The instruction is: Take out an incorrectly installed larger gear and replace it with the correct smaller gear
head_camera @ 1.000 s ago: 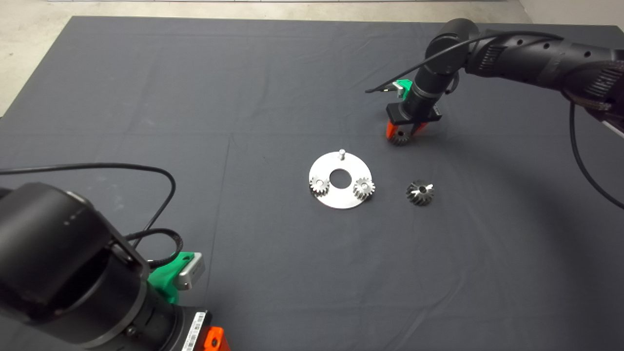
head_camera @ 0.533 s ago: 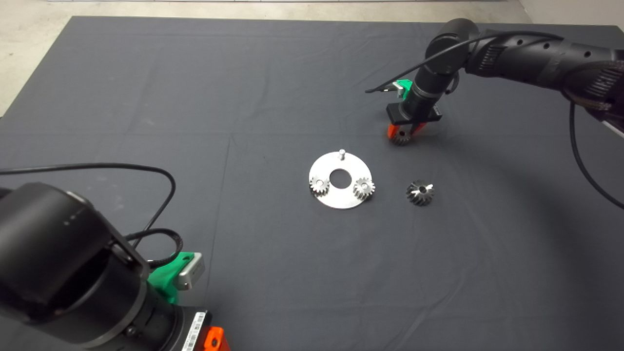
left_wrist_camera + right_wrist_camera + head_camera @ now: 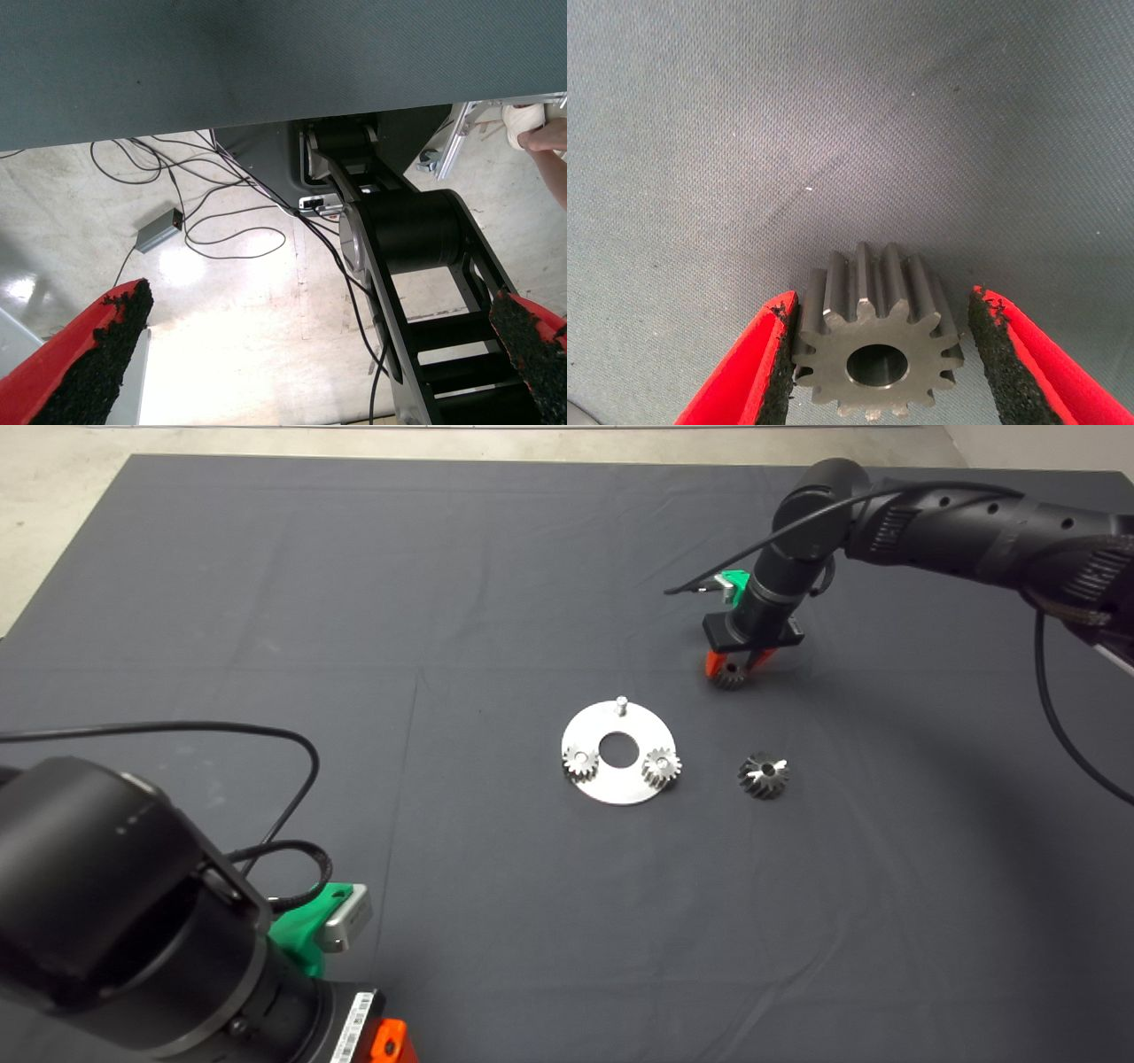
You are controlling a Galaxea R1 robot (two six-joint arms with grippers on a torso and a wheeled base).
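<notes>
Your right gripper (image 3: pixel 730 669) sits in the upper right of the head view, its red fingers down at the mat (image 3: pixel 354 602) with the smaller gear (image 3: pixel 874 354) between them. In the right wrist view one pad (image 3: pixel 780 354) touches the teeth on one side, while the other pad (image 3: pixel 990 341) stands just clear of them, so the jaws are not closed on the gear. Whether the gear rests on the mat or is already raised, I cannot tell.

To do this step well, close evenly so both pads meet the teeth across the gear's width, and keep its bore (image 3: pixel 876 364) level. A tilted gear will likely not slide onto the bare pin (image 3: pixel 622 703) at the top edge of the round plate (image 3: pixel 611 790) in mid-frame. Lift straight up before travelling toward the plate.

The larger gear (image 3: pixel 763 773), with its star-cut face, lies on the mat just right of the plate, clear of it. Two other small gears (image 3: pixel 661 765) (image 3: pixel 578 761) sit on the plate's lower pins.

Your left gripper (image 3: pixel 310 354) waits at the lower left edge of the head view, fingers spread wide and empty. Its wrist view shows mostly floor, cables and part of the robot's own frame. In the head view the right gripper's body hides most of the smaller gear, so judge the contact from the wrist view.
</notes>
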